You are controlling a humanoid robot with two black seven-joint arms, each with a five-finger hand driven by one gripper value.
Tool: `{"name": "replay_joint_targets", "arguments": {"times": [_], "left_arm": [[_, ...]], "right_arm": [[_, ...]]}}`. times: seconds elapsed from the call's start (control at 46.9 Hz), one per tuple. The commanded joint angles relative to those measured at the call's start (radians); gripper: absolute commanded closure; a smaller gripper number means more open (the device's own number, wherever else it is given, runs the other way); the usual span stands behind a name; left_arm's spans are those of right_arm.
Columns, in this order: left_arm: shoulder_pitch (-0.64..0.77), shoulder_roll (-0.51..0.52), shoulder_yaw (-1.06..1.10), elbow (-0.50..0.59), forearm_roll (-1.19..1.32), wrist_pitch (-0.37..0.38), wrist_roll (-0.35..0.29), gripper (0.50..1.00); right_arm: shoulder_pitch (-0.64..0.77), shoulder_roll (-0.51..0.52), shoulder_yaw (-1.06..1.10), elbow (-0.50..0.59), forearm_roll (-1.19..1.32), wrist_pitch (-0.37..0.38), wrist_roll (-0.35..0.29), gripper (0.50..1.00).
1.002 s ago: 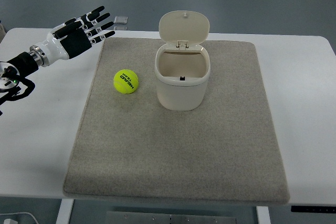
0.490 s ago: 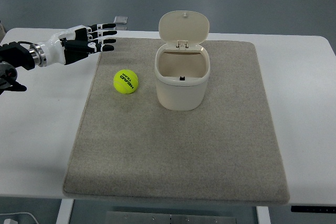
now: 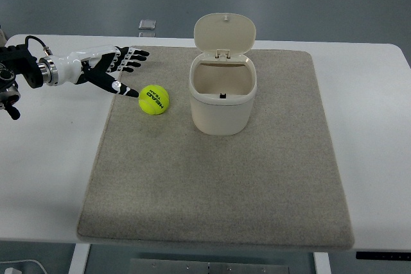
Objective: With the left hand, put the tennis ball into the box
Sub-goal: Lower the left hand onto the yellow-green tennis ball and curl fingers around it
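A yellow-green tennis ball (image 3: 154, 99) lies on the grey mat (image 3: 218, 178), to the left of a cream box (image 3: 223, 97) whose hinged lid (image 3: 225, 32) stands open. My left hand (image 3: 119, 68) reaches in from the left edge just beside the ball, fingers spread and open. Its thumb tip (image 3: 131, 93) is almost touching the ball's left side, while the other fingers point past the ball's far side. The hand holds nothing. The box looks empty inside.
The mat covers most of a white table (image 3: 51, 158). A small grey object (image 3: 147, 25) sits at the table's far edge behind the mat. The right arm does not show.
My left hand has come down and rightward from above the mat's far-left corner to beside the ball, turning its palm toward it. The ball and box have not moved.
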Motion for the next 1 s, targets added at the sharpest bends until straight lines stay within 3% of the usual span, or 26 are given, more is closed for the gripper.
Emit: {"name": "replay_joint_targets", "arguments": {"times": [0.0,0.128,0.362,0.704,0.981], "left_arm": [[0.001,0.002,0.0,-0.023,0.054,0.003,-0.008,0.525],[0.003,0.002,0.002,-0.046,0.186,0.032,-0.018,0.527],[0.009,-0.004,0.003,-0.068,0.495,0.111,-0.134,0.529],[-0.008,-0.038,0.005,-0.066,0.607,0.125,-0.15,0.527],[-0.006,-0.055,0.005,-0.072,0.78,0.152,-0.152,0.553]], "right_arm": [[-0.001,0.0,0.0,0.0,0.0,0.0,0.0,0.562],[0.0,0.0,0.0,0.0,0.0,0.0,0.0,0.562],[0.0,0.0,0.0,0.0,0.0,0.0,0.0,0.562],[0.0,0.0,0.0,0.0,0.0,0.0,0.0,0.562],[0.0,0.0,0.0,0.0,0.0,0.0,0.0,0.562]]}}
